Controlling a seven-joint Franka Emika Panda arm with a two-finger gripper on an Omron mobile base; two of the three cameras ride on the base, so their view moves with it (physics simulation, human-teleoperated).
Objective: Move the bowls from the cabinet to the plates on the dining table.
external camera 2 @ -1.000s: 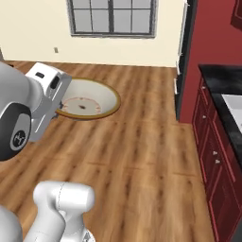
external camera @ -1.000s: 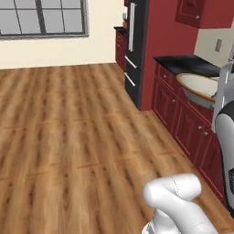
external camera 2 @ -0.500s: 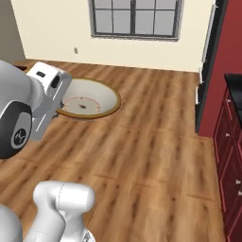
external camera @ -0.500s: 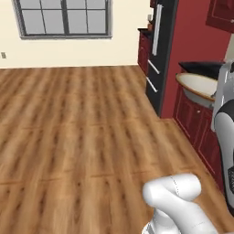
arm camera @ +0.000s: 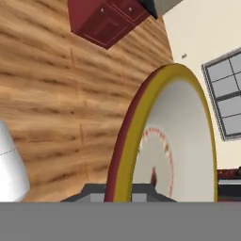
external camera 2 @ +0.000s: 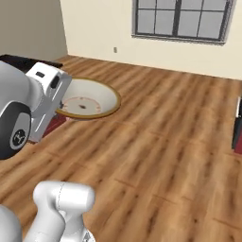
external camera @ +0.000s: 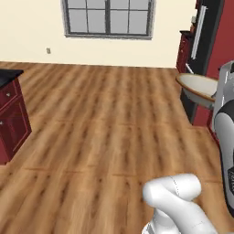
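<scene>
In the left base view, the island shows at the left edge: a black top over dark red drawer fronts with small silver knobs. To its right lies open wood floor, running back to a cream wall with a grey-framed window. Further right stands a tall black appliance with a long silver handle, set against dark red cabinetry. At the right edge the cream bowl hangs in the air, its tan rim sloping down to the right, beside the white arm; the gripper itself is partly visible there at the bowl's right end.

In the right base view, the white hand sits at the left, with the bowl held out from it above the floor, well apart from any counter. The bowl's hollow faces up and holds nothing; a faint ring of reddish marks and a dark spot show on its bottom. Behind the hand a strip of black top and red front shows. The window is at upper right, and a dark edge of an appliance stands at the far right.

In the hand view the bowl stands edge-on, its rim running down between the finger bases at the bottom. The jaws are clenched on that rim. A red drawer block lies beyond, across bare floor.
</scene>
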